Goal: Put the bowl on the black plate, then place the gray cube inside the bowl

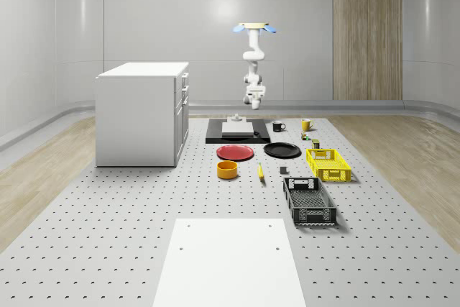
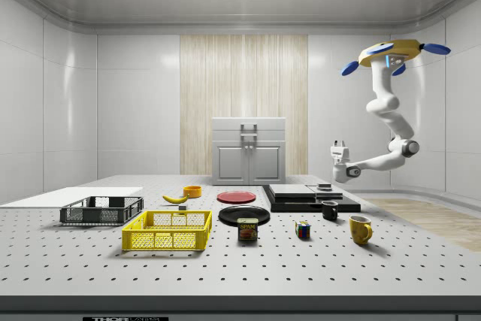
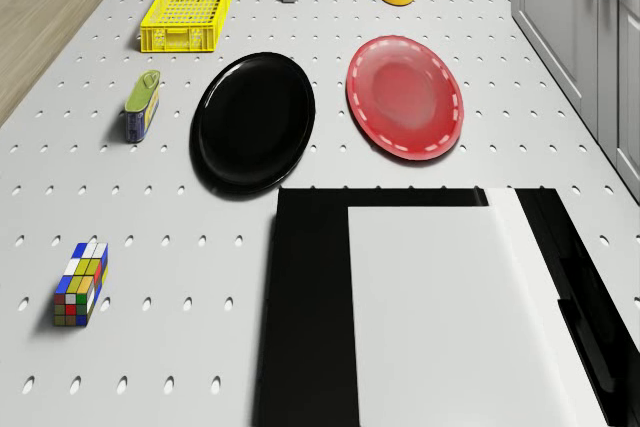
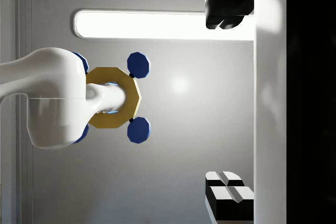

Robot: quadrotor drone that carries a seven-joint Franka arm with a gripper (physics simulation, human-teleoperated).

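Bowl (image 1: 227,170) sat on the surface (image 1: 144,235), gray cube (image 1: 283,171) beside; black plate (image 1: 282,150) beyond. Drone (image 1: 254,28) hovered past the black slab (image 1: 215,134); claw (image 2: 340,145) wide open, empty, pointing upward. Risk: long reach, a swinging arm could knock the bowl.

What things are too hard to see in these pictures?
- Gray cube: tiny in the whole-scene view, so its faces are unreadable.
- Yellow bowl: the banana partly hides it in the side view.
- Black crate: its inside is screened by its mesh walls in the side view.
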